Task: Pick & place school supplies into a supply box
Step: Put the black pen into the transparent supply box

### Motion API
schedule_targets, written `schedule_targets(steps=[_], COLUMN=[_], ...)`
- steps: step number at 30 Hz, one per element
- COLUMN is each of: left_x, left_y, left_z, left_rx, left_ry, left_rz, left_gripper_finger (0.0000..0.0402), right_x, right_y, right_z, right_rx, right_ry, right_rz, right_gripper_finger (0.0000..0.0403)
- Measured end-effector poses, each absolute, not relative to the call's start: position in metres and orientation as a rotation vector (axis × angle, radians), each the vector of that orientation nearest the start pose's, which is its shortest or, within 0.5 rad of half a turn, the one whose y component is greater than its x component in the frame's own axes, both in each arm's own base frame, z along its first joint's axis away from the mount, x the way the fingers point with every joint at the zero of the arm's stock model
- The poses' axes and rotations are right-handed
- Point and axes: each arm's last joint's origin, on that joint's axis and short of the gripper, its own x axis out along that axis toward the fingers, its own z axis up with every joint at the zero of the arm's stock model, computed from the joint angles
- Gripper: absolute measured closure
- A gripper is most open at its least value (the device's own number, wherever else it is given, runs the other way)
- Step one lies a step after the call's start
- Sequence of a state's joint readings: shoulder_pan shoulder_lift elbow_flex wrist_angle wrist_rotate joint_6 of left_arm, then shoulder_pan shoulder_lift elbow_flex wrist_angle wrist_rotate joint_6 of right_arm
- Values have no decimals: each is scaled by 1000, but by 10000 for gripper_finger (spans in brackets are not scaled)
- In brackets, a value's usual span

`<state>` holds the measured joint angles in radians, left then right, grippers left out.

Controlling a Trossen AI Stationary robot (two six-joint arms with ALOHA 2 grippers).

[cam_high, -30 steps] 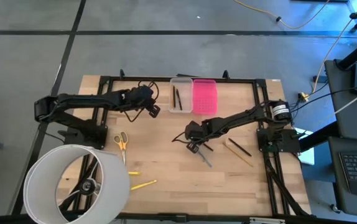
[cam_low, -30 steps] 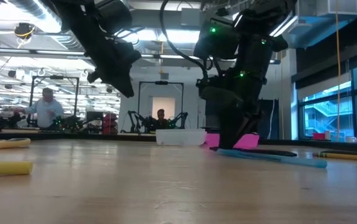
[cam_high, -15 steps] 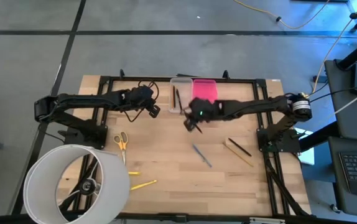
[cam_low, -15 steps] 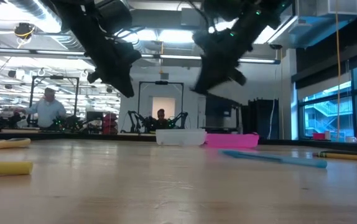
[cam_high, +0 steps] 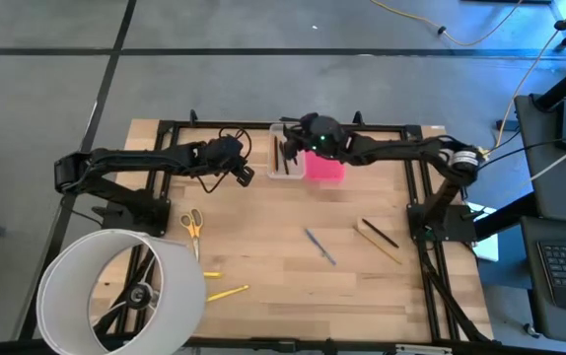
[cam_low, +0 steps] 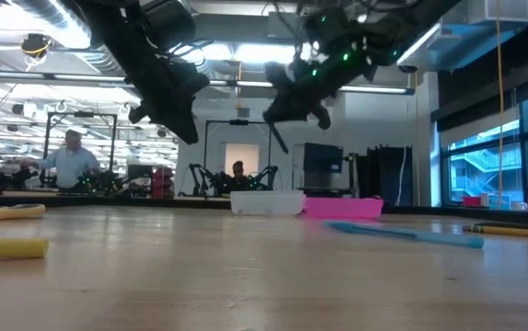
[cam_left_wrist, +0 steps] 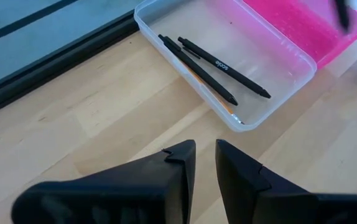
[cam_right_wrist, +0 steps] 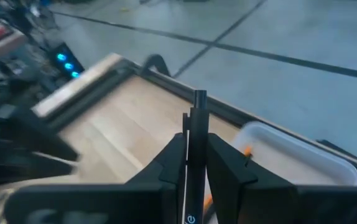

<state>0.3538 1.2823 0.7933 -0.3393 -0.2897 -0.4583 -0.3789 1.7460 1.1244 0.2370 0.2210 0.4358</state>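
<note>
Right end effector (cam_right_wrist: 194, 163): clamped on slim black pen (cam_right_wrist: 196, 134), raised over small clear plastic case (cam_high: 285, 150)
Left end effector (cam_left_wrist: 204, 163): nearly closed, empty, beside case
Pen writing: unreadable
Surface (cam_high: 263, 247): case with pens below

my right gripper (cam_right_wrist: 195, 163) pinches a black pen (cam_right_wrist: 196, 149) upright between its fingers, above the clear supply box (cam_right_wrist: 296, 155) on the wooden table (cam_right_wrist: 122, 130).

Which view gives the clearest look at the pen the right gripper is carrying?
The right wrist view: the black pen stands clamped between the right gripper fingers, close up. In the low view it is a thin dark stick hanging below the gripper. The high view hides it under the arm; the left wrist view shows only a dark tip.
</note>
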Motion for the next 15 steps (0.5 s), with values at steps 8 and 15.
schedule_targets(steps=[8,15], left_x=[235,235], left_y=[96,96], left_z=[224,224], left_rx=[-441,-441], left_ry=[688,688], left_rz=[791,792], left_gripper_finger=[344,346], right_x=[367,371], right_y=[-174,-182], right_z=[202,174], right_rx=[482,532], right_ry=[217,262], right_rz=[-753,-784], right_gripper_finger=[347,347])
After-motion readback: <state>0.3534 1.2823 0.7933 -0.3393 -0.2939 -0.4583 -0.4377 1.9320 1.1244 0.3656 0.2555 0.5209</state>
